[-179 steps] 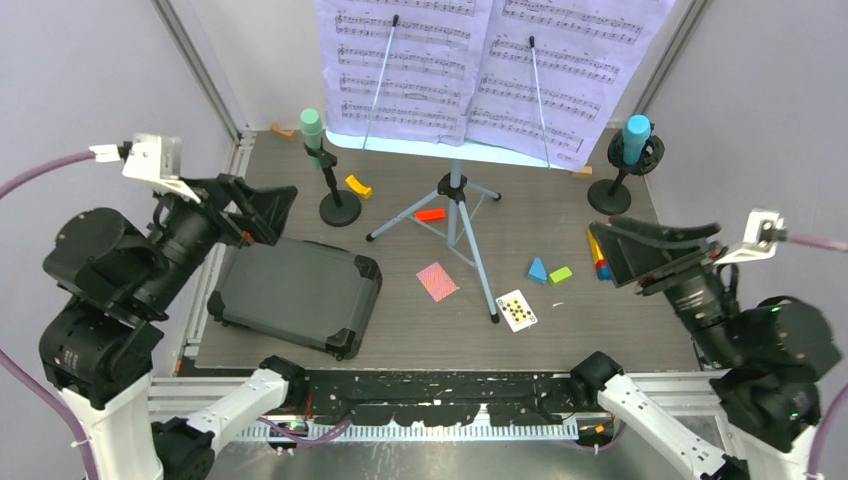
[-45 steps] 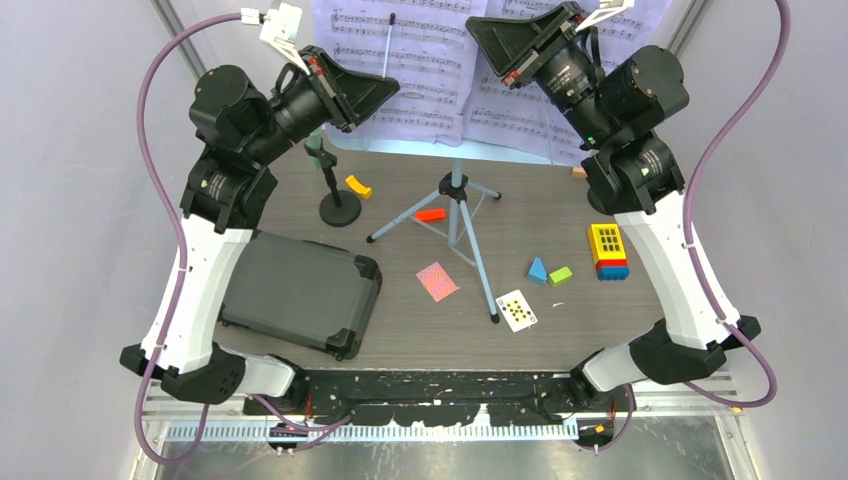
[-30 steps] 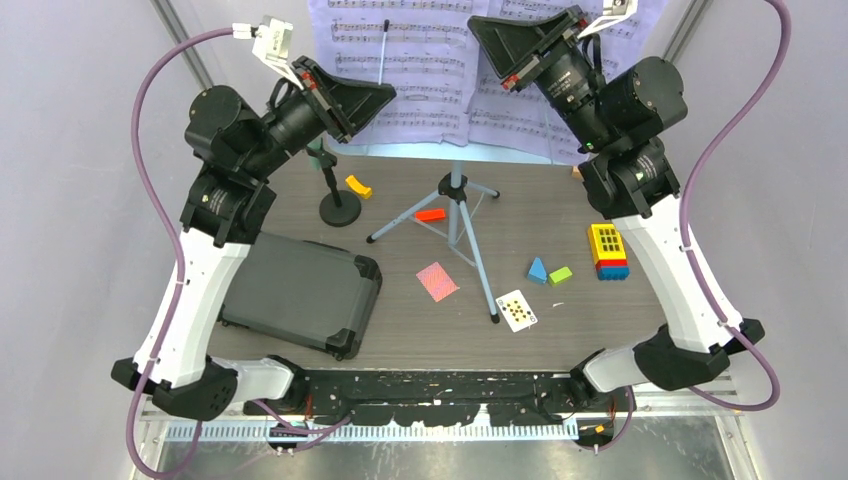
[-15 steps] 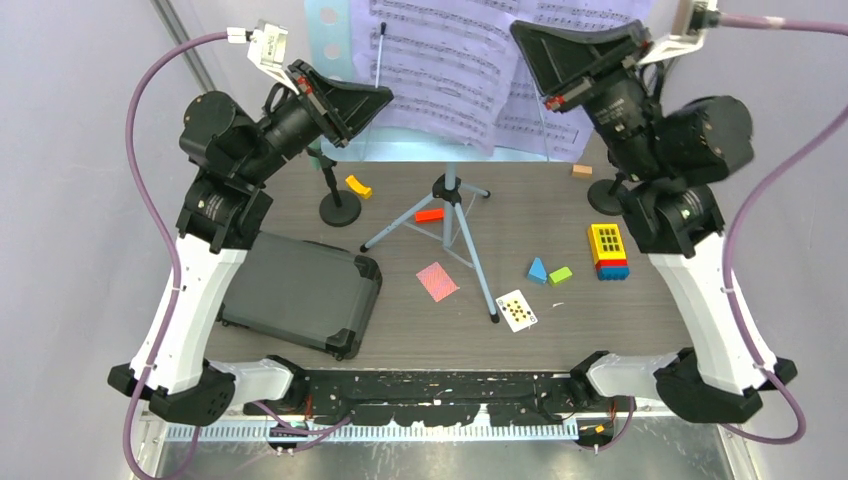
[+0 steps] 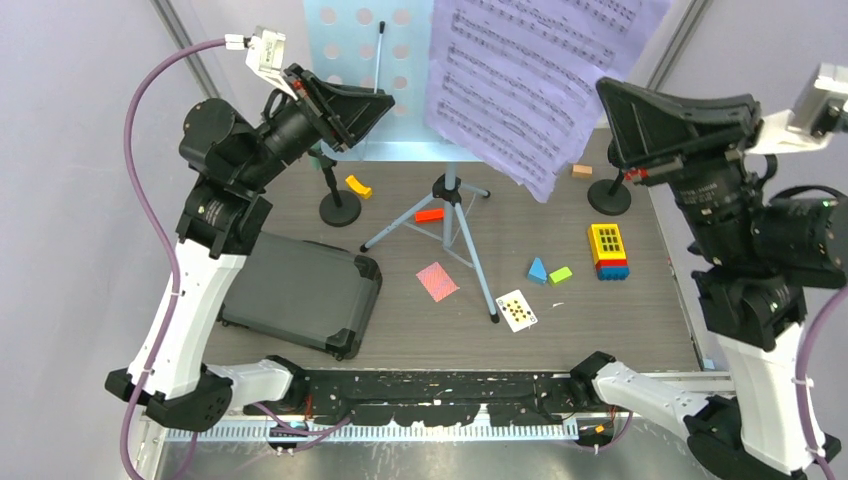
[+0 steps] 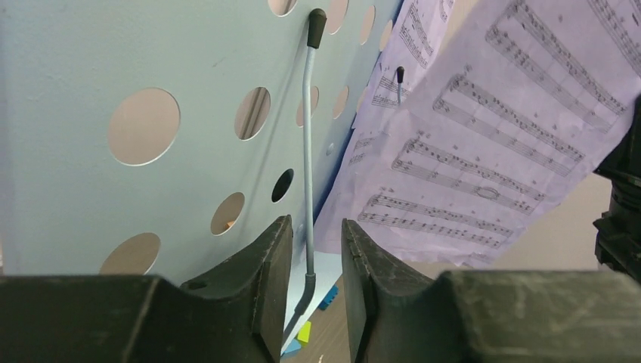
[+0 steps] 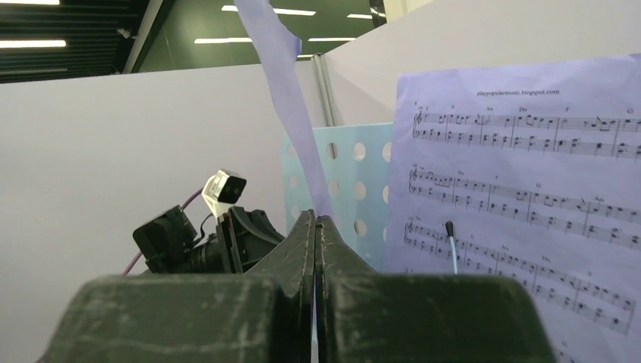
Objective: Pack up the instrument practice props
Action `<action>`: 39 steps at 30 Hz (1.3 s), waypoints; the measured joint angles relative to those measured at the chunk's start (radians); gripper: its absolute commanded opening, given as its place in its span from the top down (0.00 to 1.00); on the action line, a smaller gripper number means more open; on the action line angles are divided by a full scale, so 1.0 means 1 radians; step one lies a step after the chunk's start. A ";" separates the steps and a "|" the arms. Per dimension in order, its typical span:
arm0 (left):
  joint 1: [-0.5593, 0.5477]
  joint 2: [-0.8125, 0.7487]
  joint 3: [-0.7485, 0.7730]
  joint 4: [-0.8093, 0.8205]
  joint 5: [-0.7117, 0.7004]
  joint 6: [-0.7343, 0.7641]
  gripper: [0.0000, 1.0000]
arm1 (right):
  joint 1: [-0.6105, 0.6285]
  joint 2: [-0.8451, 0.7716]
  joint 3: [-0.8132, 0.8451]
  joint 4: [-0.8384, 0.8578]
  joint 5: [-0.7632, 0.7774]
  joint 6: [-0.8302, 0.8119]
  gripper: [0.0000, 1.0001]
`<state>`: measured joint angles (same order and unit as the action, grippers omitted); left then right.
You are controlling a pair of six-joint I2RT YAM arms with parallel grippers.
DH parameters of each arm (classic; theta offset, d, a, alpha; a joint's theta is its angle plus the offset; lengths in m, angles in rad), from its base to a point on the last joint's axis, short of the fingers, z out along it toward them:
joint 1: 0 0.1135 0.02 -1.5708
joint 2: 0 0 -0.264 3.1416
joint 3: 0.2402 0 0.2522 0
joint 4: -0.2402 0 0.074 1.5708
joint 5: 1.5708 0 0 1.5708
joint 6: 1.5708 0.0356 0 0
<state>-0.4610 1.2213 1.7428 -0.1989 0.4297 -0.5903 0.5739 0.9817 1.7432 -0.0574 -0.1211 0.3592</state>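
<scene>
**A:** Lilac sheet-music pages [image 5: 530, 90]: where are they?

**B:** At the right side of the pale blue music rack [image 5: 345, 70], slanting out past its edge. My right pincer [image 7: 315, 227] is clenched on one margin.

**A:** How will they handle?

**B:** Thin, floppy and easily torn, I judge, so I'd grip a margin. My left pincer [image 6: 316, 249] stands parted, the rack's clip wire [image 6: 307, 151] in line with its gap.

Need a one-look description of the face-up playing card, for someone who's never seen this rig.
Find the tripod under the pale blue rack and follow its longest leg toward the arm bases. The card lies flat just right of that leg's foot. It shows a white face with dark pips, while the red-backed card on the leg's other side lies face down.
</scene>
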 measured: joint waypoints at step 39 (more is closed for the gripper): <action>-0.002 -0.642 -0.495 -0.378 -0.033 0.171 0.12 | 0.000 -0.441 -0.474 -0.423 -0.135 0.106 1.00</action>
<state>-0.4629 0.5789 1.2476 -0.5770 0.3965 -0.4198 0.5739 0.5404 1.2694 -0.4805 -0.2565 0.4652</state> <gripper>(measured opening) 0.875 0.022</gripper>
